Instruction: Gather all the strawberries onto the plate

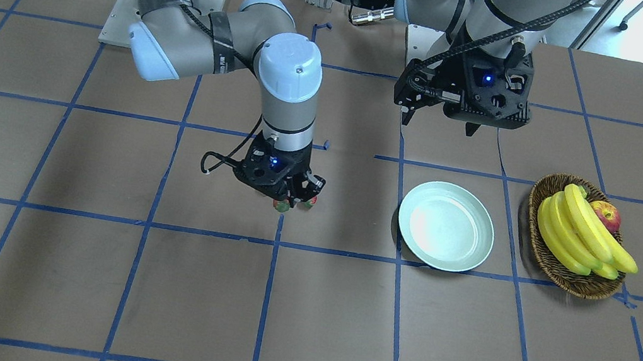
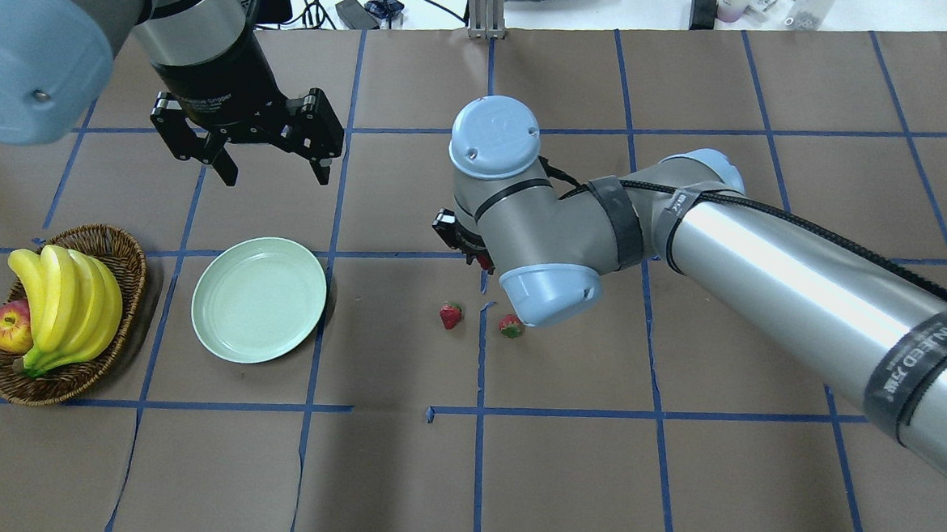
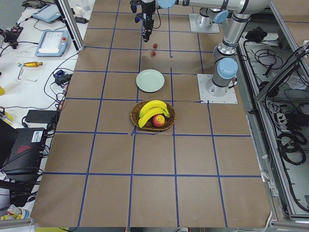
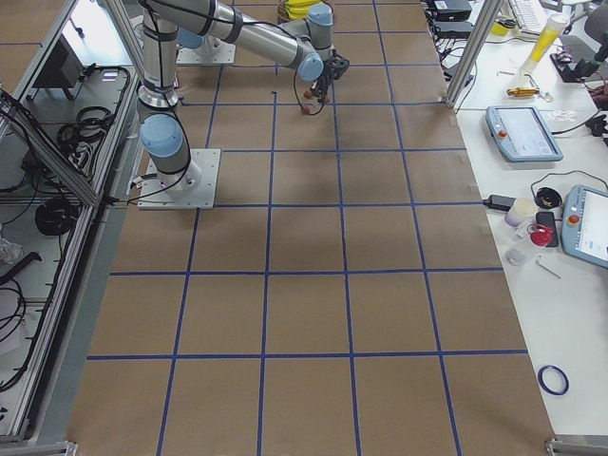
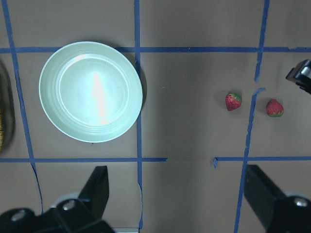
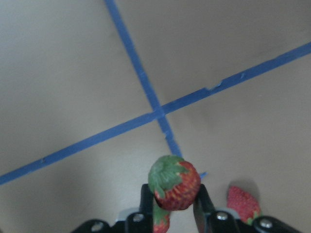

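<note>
While right gripper [image 6: 174,200] pinches 1 strawberry [image 6: 174,182], left gripper [image 2: 276,171] hovers spread

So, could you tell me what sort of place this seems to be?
Most likely a robotics lab workcell, not a kitchen: the table is papered brown and gridded with blue tape, teach pendants lie on a side bench, and loose cables run along the table's edge.
</note>
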Controlling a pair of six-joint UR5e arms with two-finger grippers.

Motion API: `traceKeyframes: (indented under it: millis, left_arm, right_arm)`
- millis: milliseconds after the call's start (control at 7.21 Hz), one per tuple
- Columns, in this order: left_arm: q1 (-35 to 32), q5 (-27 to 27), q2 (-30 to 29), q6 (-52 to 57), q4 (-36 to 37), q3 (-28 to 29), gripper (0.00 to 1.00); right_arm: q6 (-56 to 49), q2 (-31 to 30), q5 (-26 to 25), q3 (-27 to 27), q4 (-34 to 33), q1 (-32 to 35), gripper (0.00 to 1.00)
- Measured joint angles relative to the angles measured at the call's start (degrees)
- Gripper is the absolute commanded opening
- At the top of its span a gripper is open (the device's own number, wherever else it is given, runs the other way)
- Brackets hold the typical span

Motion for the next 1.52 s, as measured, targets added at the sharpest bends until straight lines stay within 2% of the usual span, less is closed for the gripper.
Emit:
traceKeyframes:
  millis: [139,277,416,832,1248,1386,1525]
  left_arm:
    - [0.0,0.03,0.05,0.0,0.0,0.04,1.0]
    - [0.0,0.04,0.09,0.0,0.0,0.06,1.0]
    - [0.0,0.03,0.11,0.0,0.0,0.06,1.0]
    - [0.0,0.07,0.27,0.04,0.0,0.04,1.0]
    - [0.0,0.09,0.37,0.09,0.0,0.0,1.0]
    - [0.0,0.09,0.35,0.09,0.0,0.01,1.0]
    - [0.0,0.09,0.32,0.09,0.0,0.01,1.0]
  right_arm:
    - [-0.42,1.06,1.18,-0.13,-0.19,2.88,0.11]
    - [-0.46,2.69,1.63,0.02,-0.39,5.05,0.38]
    - [-0.35,4.36,1.83,0.2,-0.8,6.26,0.99]
    - [-0.57,4.42,1.52,0.2,-1.06,6.97,1.0]
    - [-10.55,-0.84,-3.15,1.25,6.85,1.93,1.0]
    - [-13.46,-1.31,-3.89,2.46,8.06,0.31,0.93]
    - [-15.69,-1.31,-4.14,4.98,6.56,-0.61,0.93]
